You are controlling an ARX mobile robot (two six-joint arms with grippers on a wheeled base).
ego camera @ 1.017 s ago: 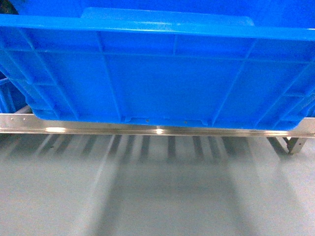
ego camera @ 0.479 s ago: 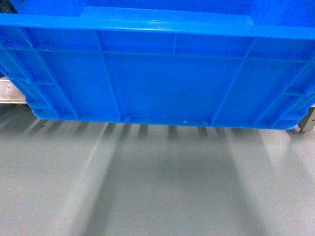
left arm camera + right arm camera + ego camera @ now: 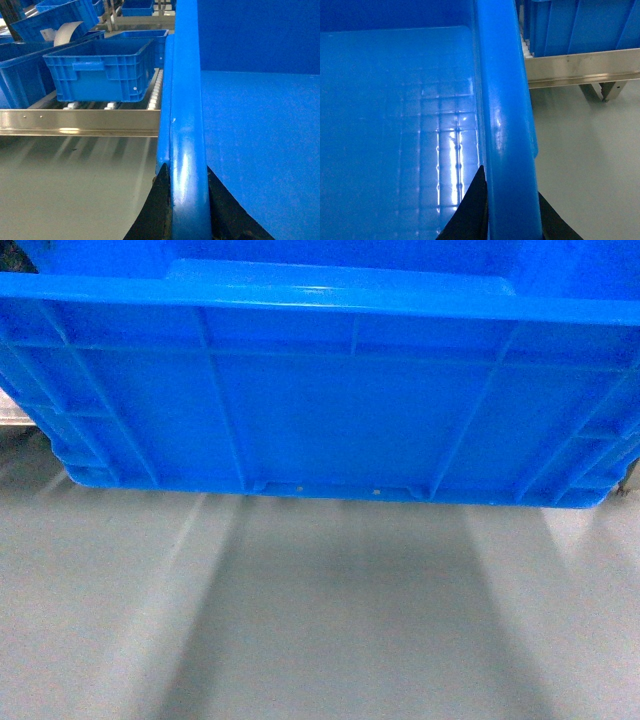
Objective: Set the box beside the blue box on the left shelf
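Note:
The box [image 3: 320, 410], a big bright blue ribbed crate, fills the upper half of the head view and hangs above the grey floor. Neither gripper shows there. In the left wrist view my left gripper [image 3: 186, 170] is shut on the box's left rim [image 3: 186, 100], one black finger on each side of it. My right gripper [image 3: 510, 181] is shut on the right rim [image 3: 500, 75] in the same way. The left shelf [image 3: 80, 122] lies ahead, a steel rail with white rollers [image 3: 155, 95] behind it. On the rollers, left of my box, stands another blue box [image 3: 102, 70].
More blue crates [image 3: 25, 65] stand further left and behind on the rack. In the right wrist view the shelf rail [image 3: 580, 67] carries another blue crate [image 3: 580, 25], with a steel leg [image 3: 605, 90] under it. Grey floor [image 3: 320, 620] lies below the box.
In the head view the steel shelf rail that showed under the box has slid up behind it and is now almost hidden. The box sits slightly lower in the picture.

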